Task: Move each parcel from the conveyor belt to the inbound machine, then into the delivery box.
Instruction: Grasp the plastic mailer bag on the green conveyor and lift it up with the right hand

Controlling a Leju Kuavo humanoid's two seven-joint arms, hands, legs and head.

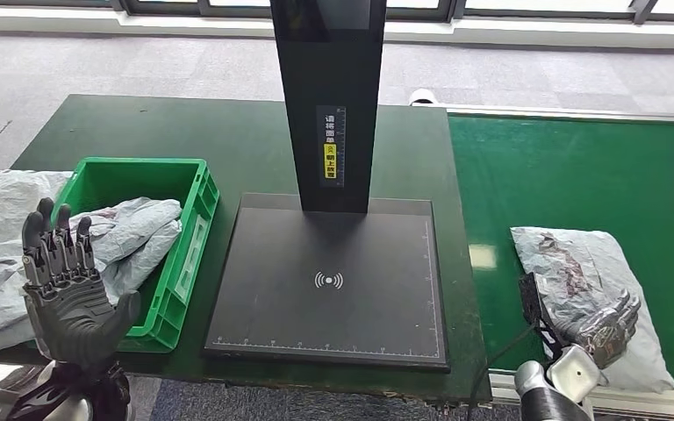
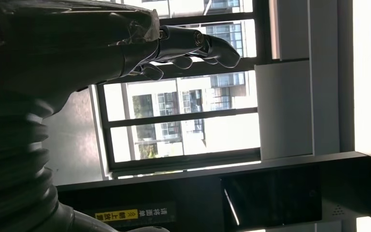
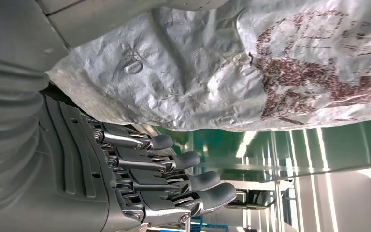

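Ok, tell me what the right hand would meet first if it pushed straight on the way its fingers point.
Probably the grey parcel on the green conveyor belt: the right hand is at its near edge, fingers aimed across it. Contact is unclear.

Crate [image 1: 195, 230] (parcel [image 1: 137, 230] inside) left of scanner [image 1: 329, 279]; conveyor [image 1: 579, 175] right, carrying bag [image 1: 579, 272].

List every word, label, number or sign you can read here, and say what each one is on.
White Chinese characters beside a ruler scale, on the black column of the inbound machine: too small to read.
Yellow sticker on the same column: Chinese characters, too blurred to read.
White wireless-wave symbol on the machine's black plate: a sign, no words.
Reddish print on the grey parcel on the conveyor: smeared, unreadable.
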